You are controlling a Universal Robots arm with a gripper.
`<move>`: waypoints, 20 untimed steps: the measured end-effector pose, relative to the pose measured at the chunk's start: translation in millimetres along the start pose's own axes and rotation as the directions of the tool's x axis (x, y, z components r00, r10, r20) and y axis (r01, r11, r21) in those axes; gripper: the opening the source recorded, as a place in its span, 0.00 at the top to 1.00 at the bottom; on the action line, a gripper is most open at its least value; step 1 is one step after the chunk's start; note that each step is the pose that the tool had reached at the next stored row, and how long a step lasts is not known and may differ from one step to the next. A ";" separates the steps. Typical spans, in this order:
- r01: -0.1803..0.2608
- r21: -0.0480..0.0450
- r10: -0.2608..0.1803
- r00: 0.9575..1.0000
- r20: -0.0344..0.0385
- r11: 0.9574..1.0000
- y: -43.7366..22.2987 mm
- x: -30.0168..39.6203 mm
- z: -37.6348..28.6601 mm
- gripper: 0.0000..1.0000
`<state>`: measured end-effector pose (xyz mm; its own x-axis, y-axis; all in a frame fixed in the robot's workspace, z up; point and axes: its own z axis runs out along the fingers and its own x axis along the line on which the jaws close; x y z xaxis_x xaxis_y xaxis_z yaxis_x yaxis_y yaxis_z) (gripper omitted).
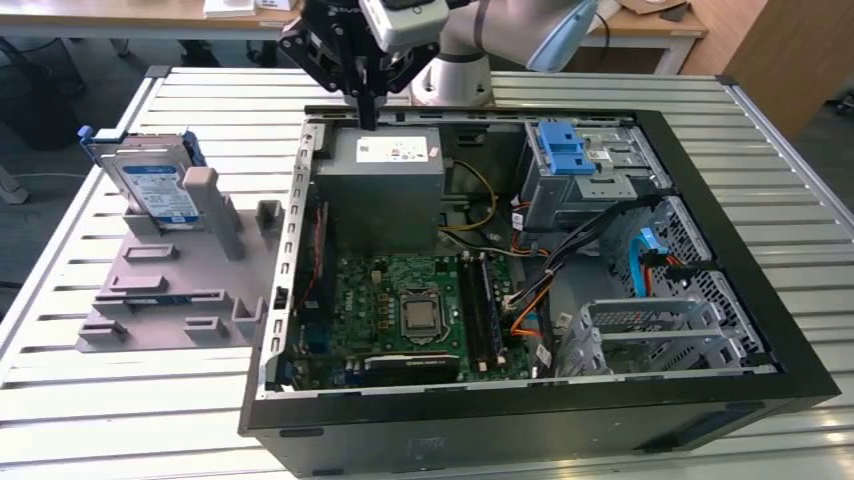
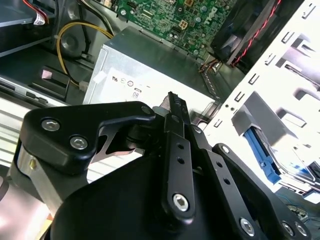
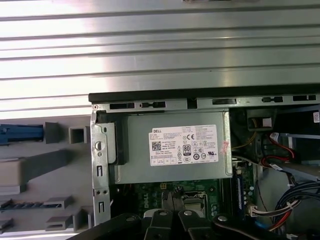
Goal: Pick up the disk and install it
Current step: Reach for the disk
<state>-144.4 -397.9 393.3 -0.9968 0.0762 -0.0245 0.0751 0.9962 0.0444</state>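
The disk (image 1: pixel 151 185), silver with a white-and-blue label and a blue carrier frame, stands upright in a grey holder (image 1: pixel 174 290) on the table at the exterior view's left, outside the computer case. Its blue frame edge (image 3: pixel 20 134) shows in the first wrist view. My gripper (image 1: pixel 363 112) hangs shut inward of the case's far rim, just above the grey power-supply box (image 1: pixel 380 165), with nothing between its fingers. It is well apart from the disk. Its black fingertips (image 3: pixel 172 196) point down over the motherboard side of the box (image 3: pixel 172 150).
The open black computer case (image 1: pixel 747 250) lies on a slatted metal table (image 1: pixel 120 400). Inside are a green motherboard (image 1: pixel 400 300), a grey cage with a blue latch (image 1: pixel 574 160), a second metal cage (image 1: pixel 654 335) and loose cables (image 1: pixel 534 290).
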 end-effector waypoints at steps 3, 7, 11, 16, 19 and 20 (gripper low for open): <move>0.000 0.000 0.000 1.000 0.000 1.000 0.1 2.1 0.0 0.89; 0.000 0.000 0.000 1.000 0.000 1.000 0.1 5.0 -0.1 0.89; 0.000 0.000 0.000 1.000 0.000 1.000 0.4 8.2 -0.2 0.89; 0.000 0.000 0.000 1.000 0.000 1.000 0.8 12.4 -0.3 0.89; 0.000 0.000 0.000 1.000 0.000 1.000 1.1 14.9 -0.3 0.89; 0.000 0.000 0.000 1.000 0.000 1.000 1.2 15.7 -0.3 0.89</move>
<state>-160.0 -395.6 393.3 -0.9968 0.0762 -0.0245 0.0750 0.9962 0.0444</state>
